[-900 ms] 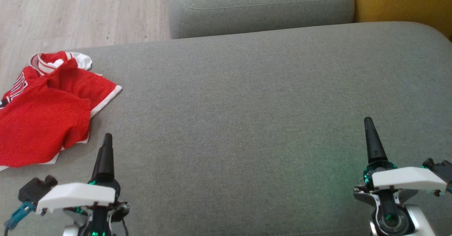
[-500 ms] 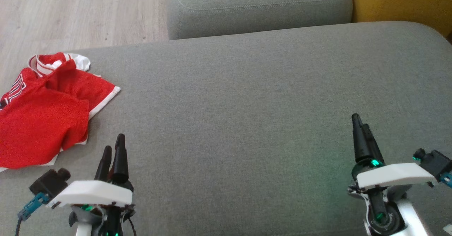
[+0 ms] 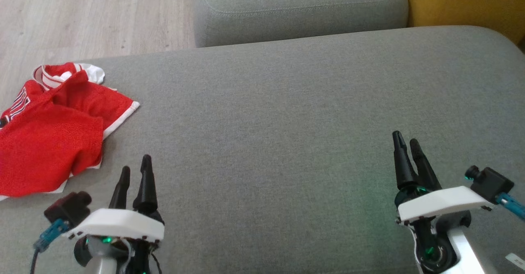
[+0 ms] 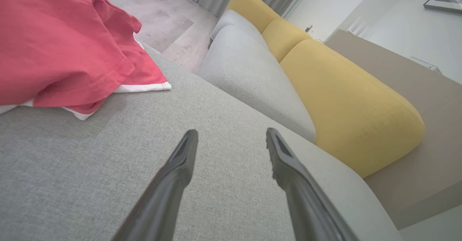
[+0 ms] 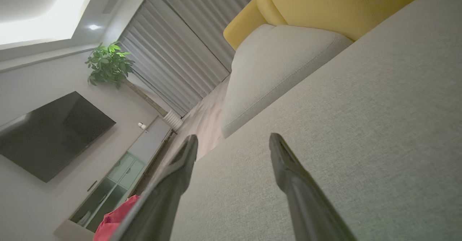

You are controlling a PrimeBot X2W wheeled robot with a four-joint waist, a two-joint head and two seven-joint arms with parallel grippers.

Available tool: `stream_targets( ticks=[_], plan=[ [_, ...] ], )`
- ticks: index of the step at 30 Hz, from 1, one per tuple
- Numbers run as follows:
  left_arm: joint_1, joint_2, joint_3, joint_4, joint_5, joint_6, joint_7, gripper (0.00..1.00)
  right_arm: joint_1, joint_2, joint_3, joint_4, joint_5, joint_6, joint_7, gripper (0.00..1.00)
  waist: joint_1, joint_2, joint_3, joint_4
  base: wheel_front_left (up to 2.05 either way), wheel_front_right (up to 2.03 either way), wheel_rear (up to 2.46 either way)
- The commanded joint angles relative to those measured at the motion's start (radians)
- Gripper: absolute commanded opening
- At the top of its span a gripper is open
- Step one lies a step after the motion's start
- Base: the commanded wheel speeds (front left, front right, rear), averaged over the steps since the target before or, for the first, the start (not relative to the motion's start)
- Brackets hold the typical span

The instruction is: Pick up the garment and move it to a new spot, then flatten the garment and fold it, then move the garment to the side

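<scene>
Crumpled garment (image 3: 49, 142) at the left edge of the grey seat cushion (image 3: 266, 122), lettering unreadable; left gripper (image 3: 135, 163) and right gripper (image 3: 405, 138) above that cushion, jaws wide, empty; yellow backrest (image 3: 463, 3) beyond it

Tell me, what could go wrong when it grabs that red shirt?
1. The shirt lies crumpled at the left edge of the cushion, beside the floor; a clumsy tug might drag it off.
2. Its layers overlap, so the open left gripper may pinch several at once, making flattening harder.
3. The right gripper, also open, sits far across the cushion, so it would probably have to reach a long way to help.
</scene>
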Motion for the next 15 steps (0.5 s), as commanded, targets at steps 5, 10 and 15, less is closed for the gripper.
stream_targets(
  ticks=[5, 10, 15],
  plan=[
    [-0.06, 0.014, 0.007, -0.051, 0.084, 0.014, -0.025, 1.0, -0.058, -0.018, 0.028, -0.034, -0.078, 0.0, -0.031, 1.0, -0.0001, 0.0, -0.002, 0.0, 0.0, 0.0, 0.0],
    [-0.063, 0.015, 0.0, -0.058, 0.133, 0.021, -0.037, 1.0, -0.059, -0.016, 0.031, -0.036, -0.119, -0.001, -0.043, 1.0, -0.0001, 0.0, -0.003, -0.001, 0.0, 0.0, 0.0],
    [-0.063, 0.015, -0.004, -0.067, 0.194, 0.028, -0.052, 1.0, -0.058, -0.009, 0.025, -0.034, -0.174, -0.001, -0.058, 1.0, -0.0001, 0.0, -0.005, -0.003, 0.0, 0.0, 0.0]
  ],
)
